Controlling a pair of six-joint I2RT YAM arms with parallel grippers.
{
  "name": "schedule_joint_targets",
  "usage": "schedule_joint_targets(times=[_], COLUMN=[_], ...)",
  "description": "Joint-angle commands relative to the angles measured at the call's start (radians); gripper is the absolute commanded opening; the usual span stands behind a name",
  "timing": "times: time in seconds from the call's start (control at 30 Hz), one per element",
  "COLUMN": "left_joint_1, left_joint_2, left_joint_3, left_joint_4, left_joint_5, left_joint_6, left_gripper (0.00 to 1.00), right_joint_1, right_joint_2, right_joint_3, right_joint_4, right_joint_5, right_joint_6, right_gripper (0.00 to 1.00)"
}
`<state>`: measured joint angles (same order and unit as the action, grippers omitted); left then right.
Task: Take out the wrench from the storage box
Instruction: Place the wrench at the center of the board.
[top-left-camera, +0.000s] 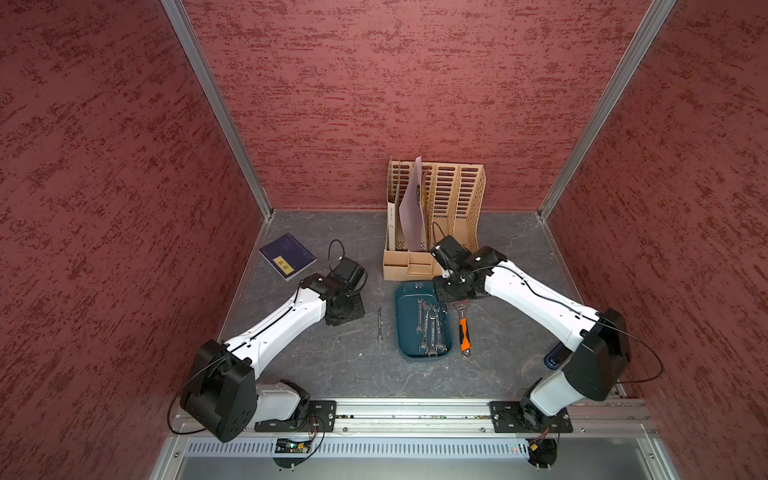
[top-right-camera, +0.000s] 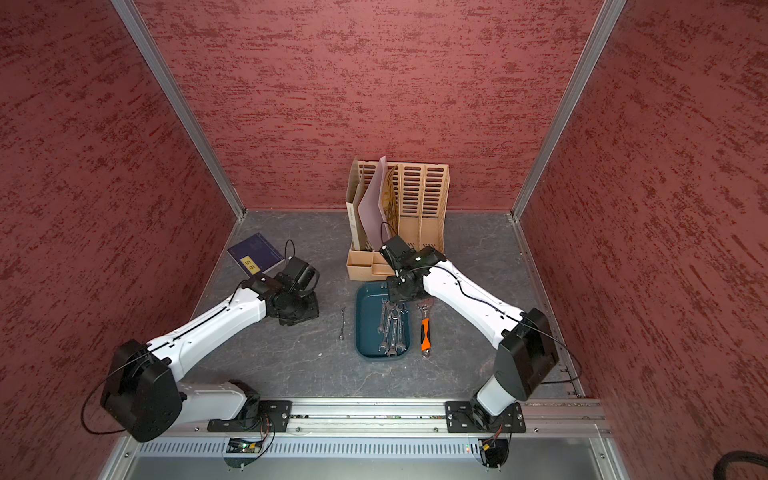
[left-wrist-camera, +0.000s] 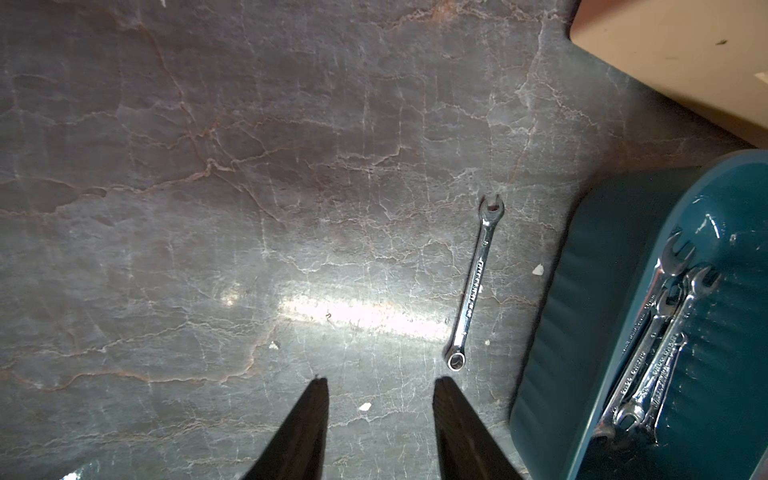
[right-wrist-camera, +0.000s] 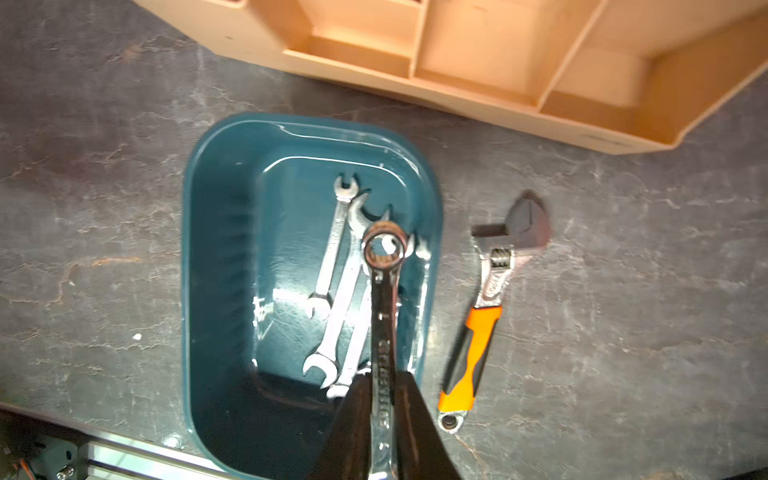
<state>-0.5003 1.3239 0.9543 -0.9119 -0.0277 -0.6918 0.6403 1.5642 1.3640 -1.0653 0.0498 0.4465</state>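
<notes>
Teal storage box (right-wrist-camera: 216, 257), spanner (right-wrist-camera: 473, 345) beside, right end effector (right-wrist-camera: 384, 386) clamping wrench (right-wrist-camera: 382, 291) — left one (left-wrist-camera: 381, 380) apart

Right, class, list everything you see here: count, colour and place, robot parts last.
table: one, grey veined, under everything.
storage box: one, dark teal, mid-table.
loose wrenches: at least three, silver, lying in the storage box.
held wrench: one, silver, above the storage box.
small wrench: one, silver, on the table, left-arm side of the box.
adjustable wrench: one, orange-and-black handle, on the table, right-arm side of the box.
file organiser: one, beige, at the back.
notebook: one, dark blue, yellow label, back left.
left gripper: one, black, open and empty, over the table.
right gripper: one, black, shut on the held wrench.
</notes>
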Motion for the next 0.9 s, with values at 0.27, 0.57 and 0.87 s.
schedule_joint_targets(times=[0.27, 0.57, 0.87], left_joint_1=[-0.004, -0.026, -0.055], left_joint_2=[0.032, 0.043, 0.041], left_joint_3=[0.035, 0.069, 0.104], left_joint_4=[0.008, -0.003, -0.029], left_joint_5=[0.012, 0.044, 0.024], left_joint_6=[0.003, -0.005, -0.013], left_gripper=[0.45, 0.45, 0.45], right_joint_1=[-0.189, -0.230, -0.263], right_joint_2=[-0.102, -0.033, -0.053], right_joint_3=[-0.318, -0.424, -0.435], right_joint_4=[0.112, 0.207, 0.199], right_joint_5=[-0.023, -0.061, 0.006], right_joint_6=[-0.046, -0.023, -0.004], right_gripper=[0.16, 0.16, 0.20])
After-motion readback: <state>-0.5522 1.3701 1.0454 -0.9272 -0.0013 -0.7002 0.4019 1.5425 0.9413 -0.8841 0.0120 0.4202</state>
